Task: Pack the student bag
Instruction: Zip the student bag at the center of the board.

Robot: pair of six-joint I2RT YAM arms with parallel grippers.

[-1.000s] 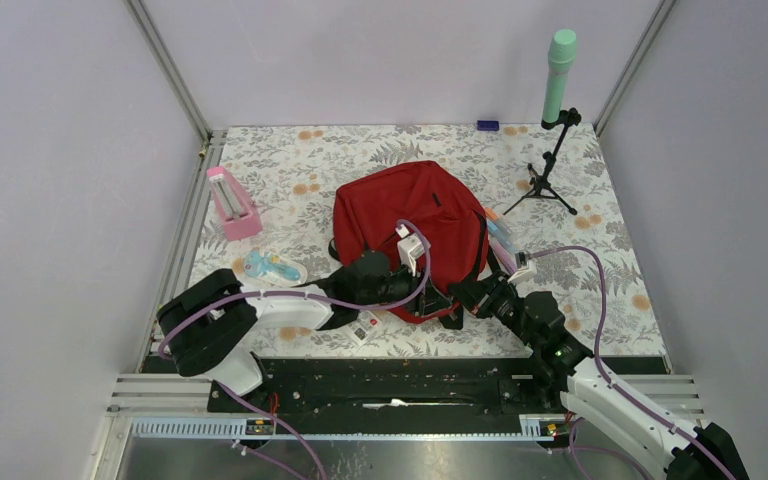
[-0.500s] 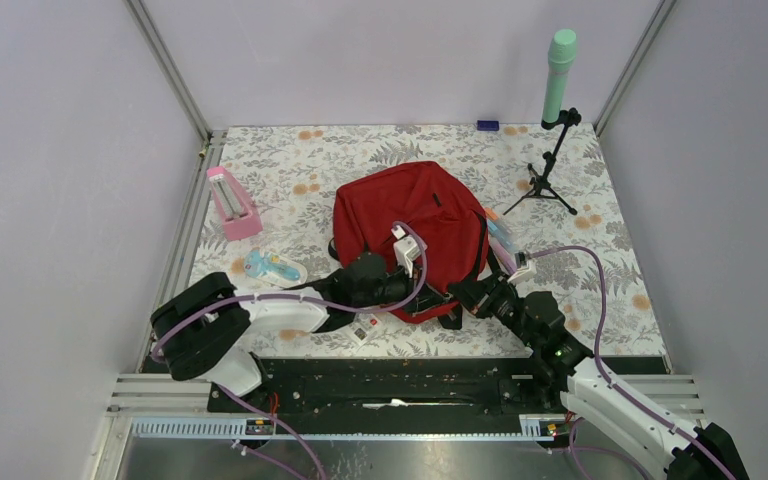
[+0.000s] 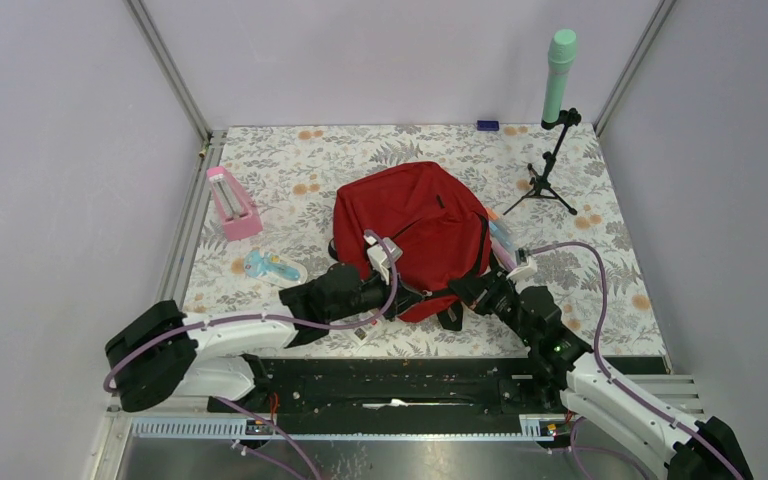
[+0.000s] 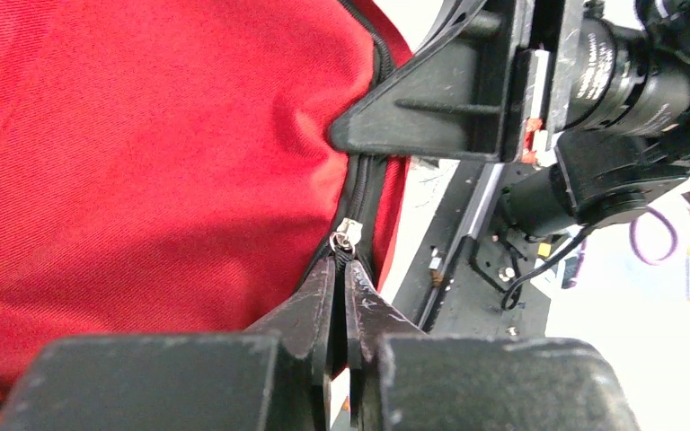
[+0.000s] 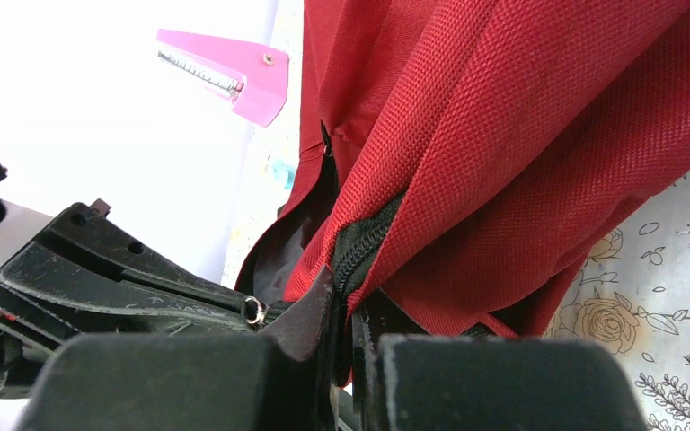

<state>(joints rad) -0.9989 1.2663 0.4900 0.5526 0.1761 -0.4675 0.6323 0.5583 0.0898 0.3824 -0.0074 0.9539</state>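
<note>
The student bag (image 3: 415, 215) is a large red backpack lying in the middle of the table. Along its near edge runs a black zipper (image 4: 364, 184). My left gripper (image 4: 343, 260) is shut on the silver zipper pull (image 4: 345, 235) at that edge, and from above it (image 3: 410, 296) sits at the bag's near left. My right gripper (image 5: 346, 301) is shut on the bag's red fabric by the zipper teeth (image 5: 359, 238), and its place from above (image 3: 457, 292) is the near right corner. The two grippers nearly touch.
A pink case (image 3: 232, 203) stands at the left, with a blue and white item (image 3: 272, 267) nearer the arms. A green cylinder on a black tripod (image 3: 558, 75) stands at the back right. Colourful items (image 3: 501, 235) lie against the bag's right side. A small white card (image 3: 363, 328) lies under the left arm.
My left gripper has shut on the zipper pull and drawn back to the left. The right gripper has held its grip in place.
</note>
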